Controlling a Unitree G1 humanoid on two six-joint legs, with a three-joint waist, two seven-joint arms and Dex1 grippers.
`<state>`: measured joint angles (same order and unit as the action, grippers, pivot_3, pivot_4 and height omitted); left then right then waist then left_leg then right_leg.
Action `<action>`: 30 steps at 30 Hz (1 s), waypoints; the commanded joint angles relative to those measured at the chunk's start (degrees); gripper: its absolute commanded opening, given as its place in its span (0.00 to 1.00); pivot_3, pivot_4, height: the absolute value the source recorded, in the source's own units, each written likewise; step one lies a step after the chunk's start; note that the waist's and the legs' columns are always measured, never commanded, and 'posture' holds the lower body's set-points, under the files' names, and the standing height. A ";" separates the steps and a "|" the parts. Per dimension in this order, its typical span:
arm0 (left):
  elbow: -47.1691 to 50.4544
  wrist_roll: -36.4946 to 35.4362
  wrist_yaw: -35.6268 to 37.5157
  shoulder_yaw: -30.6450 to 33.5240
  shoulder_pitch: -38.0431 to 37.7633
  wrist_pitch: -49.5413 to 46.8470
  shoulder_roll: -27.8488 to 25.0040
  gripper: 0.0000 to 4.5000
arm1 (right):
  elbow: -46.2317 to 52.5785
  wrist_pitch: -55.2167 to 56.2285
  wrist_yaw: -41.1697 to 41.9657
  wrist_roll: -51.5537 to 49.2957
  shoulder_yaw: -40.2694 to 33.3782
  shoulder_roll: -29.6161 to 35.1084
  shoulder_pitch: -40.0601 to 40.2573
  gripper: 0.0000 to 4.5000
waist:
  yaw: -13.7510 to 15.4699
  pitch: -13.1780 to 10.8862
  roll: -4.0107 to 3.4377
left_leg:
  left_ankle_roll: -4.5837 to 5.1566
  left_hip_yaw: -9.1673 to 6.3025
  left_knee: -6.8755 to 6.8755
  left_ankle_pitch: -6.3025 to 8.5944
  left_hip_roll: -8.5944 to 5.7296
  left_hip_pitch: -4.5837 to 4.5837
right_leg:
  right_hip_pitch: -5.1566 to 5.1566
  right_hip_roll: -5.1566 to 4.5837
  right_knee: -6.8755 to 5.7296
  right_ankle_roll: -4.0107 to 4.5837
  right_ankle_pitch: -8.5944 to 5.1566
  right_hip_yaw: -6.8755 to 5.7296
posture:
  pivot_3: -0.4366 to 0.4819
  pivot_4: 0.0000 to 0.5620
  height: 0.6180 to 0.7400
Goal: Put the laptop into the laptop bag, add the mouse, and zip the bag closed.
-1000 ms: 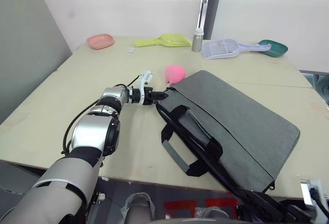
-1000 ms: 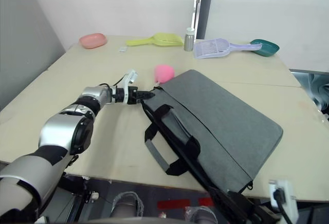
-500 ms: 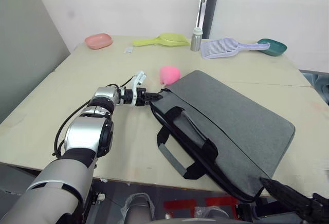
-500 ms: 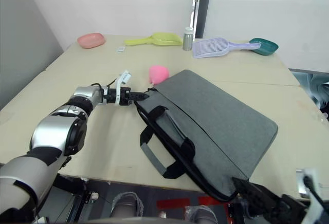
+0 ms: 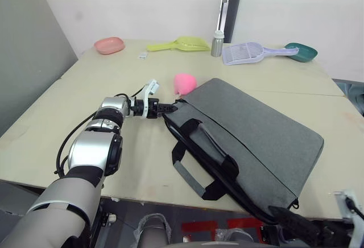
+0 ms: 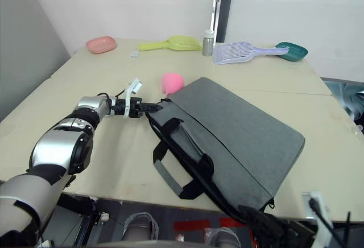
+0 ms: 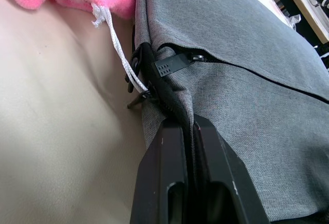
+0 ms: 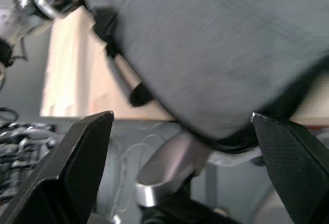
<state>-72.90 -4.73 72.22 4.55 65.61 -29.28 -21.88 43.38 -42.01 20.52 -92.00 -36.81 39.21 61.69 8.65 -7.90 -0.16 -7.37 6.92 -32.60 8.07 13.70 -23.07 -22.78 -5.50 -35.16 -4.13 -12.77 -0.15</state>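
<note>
The grey laptop bag (image 5: 256,128) lies flat on the table, its black strap handles (image 5: 196,171) splayed toward the front edge. My left gripper (image 5: 170,106) is at the bag's far left corner, shut on the black zipper edging (image 7: 169,93) just below the zipper pull (image 7: 172,64). The bag's near corner overhangs the table's front edge. Just below it my right gripper (image 8: 182,147) is open, fingers (image 8: 77,152) wide apart beneath that corner. The laptop and the mouse are out of view.
A pink plush toy (image 5: 185,82) rests against the bag's far left corner, its white cord (image 7: 121,54) by the zipper. Along the table's back edge are a pink dish (image 5: 110,45), a yellow-green scoop (image 5: 179,45), a metal bottle (image 5: 216,43), a lavender scoop (image 5: 250,53) and a teal dish (image 5: 301,52).
My left gripper has drawn the bag's corner to the left; the bag and the pink plush slid left with it. My right gripper has shifted left under the bag's near corner.
</note>
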 commanded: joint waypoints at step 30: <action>3.01 -1.88 0.83 0.86 0.83 -0.92 -1.21 0.00 | -5.15 -5.97 -1.22 5.79 10.32 -0.32 -13.86 0.88 | -0.08 -0.01 -0.01 | 0.03 -0.05 -0.04 -0.02 -0.03 -0.04 | 0.00 -0.01 -0.04 0.02 0.01 -0.03 | 0.48 0.27 1.00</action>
<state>-72.20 -5.91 72.33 4.58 65.58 -30.17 -22.19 37.72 -48.16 20.13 -85.88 -27.56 39.44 48.65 8.57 -7.90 -0.17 -7.34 6.88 -32.65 8.04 13.68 -23.13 -22.79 -5.52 -35.20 -4.11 -12.75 -0.17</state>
